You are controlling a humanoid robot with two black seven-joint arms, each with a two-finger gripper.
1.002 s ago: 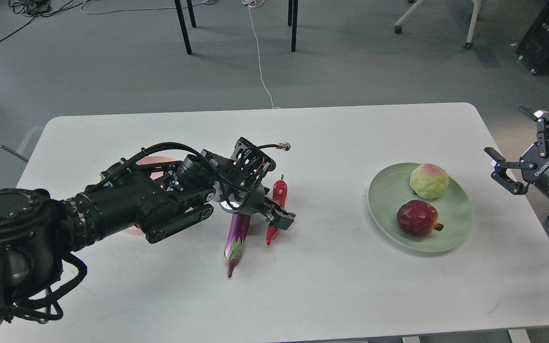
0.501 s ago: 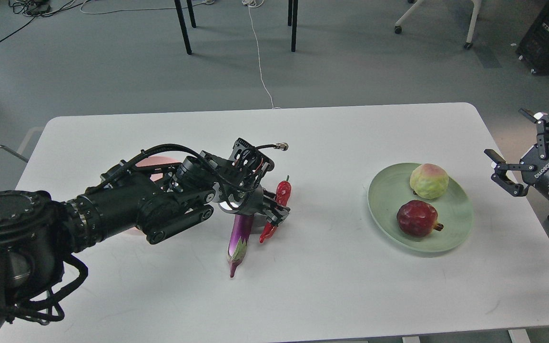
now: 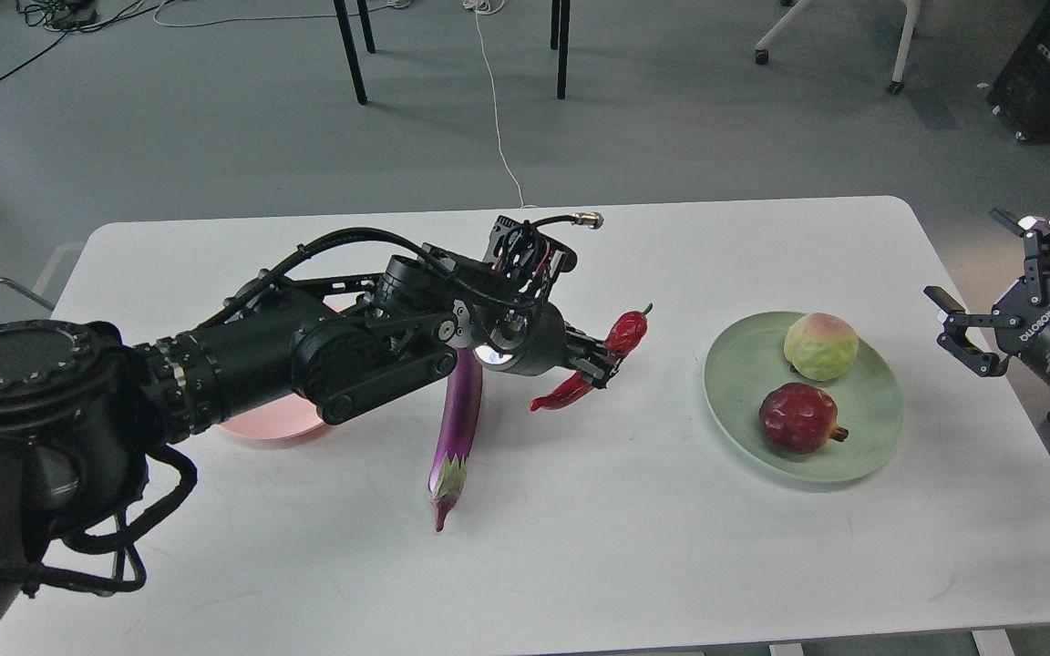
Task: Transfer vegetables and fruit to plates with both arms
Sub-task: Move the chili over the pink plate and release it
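Both fruits lie on the green plate (image 3: 735, 401), our left gripper (image 3: 605, 363) holds the chili (image 3: 598, 360) above the table, the eggplant (image 3: 457, 428) waits beside the pink plate (image 3: 270, 421), and our right gripper (image 3: 999, 296) hangs wide open.

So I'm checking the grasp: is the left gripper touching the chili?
Touching. The head view shows the left gripper clamped on the chili pepper.

White table (image 3: 671, 565), grey floor (image 3: 215, 137), perhaps chair legs (image 3: 352, 50)
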